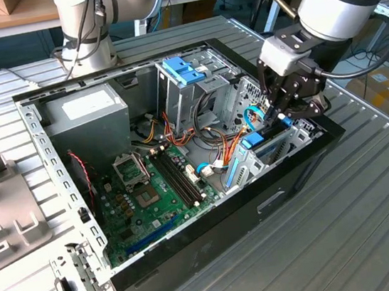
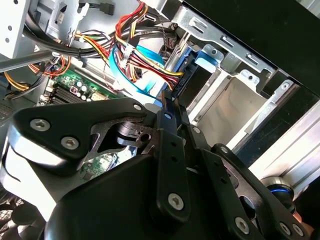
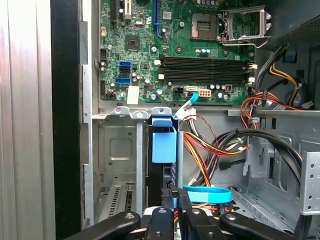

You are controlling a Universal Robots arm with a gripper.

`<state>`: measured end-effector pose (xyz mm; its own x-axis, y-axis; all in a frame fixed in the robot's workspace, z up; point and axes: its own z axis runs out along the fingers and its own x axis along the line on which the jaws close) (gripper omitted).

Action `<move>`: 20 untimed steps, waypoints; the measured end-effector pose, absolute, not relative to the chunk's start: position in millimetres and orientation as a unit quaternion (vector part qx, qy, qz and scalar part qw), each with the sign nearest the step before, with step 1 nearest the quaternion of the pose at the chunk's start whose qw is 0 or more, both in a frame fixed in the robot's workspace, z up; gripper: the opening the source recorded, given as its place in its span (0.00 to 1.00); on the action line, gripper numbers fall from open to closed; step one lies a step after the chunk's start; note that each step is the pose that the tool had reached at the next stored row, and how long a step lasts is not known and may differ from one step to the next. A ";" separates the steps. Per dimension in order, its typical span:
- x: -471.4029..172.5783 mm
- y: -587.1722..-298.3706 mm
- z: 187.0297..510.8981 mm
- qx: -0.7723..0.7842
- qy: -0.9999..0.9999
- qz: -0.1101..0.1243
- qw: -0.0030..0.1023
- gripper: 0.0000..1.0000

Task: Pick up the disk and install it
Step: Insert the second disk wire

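Disk (image 3: 164, 145) upright in case (image 1: 213, 229) drive bay, end effector (image 3: 175, 192) gripping a blue cable.

1. Open computer case (image 1: 195, 260) lying on a slatted table (image 1: 378, 236).
2. Inside, motherboard (image 1: 151, 194) on the floor, power supply (image 1: 86, 113) behind it, toward the exterior view's left.
3. Drive cage (image 1: 187, 89) standing upright at the back, cables (image 1: 212, 139) between cage and board.
4. Disk (image 1: 269, 143) set on edge in a bay (image 3: 117, 165) at the exterior view's right, gripper (image 1: 281, 112) directly above, touching it.
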<state>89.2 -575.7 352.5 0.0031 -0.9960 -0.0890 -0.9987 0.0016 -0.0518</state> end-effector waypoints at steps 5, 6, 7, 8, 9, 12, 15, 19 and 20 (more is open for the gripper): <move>90.3 -575.7 350.0 -0.707 0.705 0.013 0.050 0.16; 90.4 -575.7 349.6 -0.707 0.705 0.013 0.050 0.16; 90.5 -575.7 349.3 -0.707 0.705 0.013 0.050 0.16; 90.6 -575.7 348.4 -0.707 0.705 0.013 0.050 0.16; 90.7 -575.7 347.8 -0.707 0.705 0.013 0.050 0.16; 91.1 -575.7 346.3 -0.707 0.705 0.013 0.050 0.16; 91.2 -575.7 345.0 -0.707 0.705 0.013 0.050 0.16; 91.2 -575.7 343.6 -0.707 0.705 0.013 0.050 0.16; 91.2 -575.7 343.6 -0.707 0.705 0.013 0.050 0.16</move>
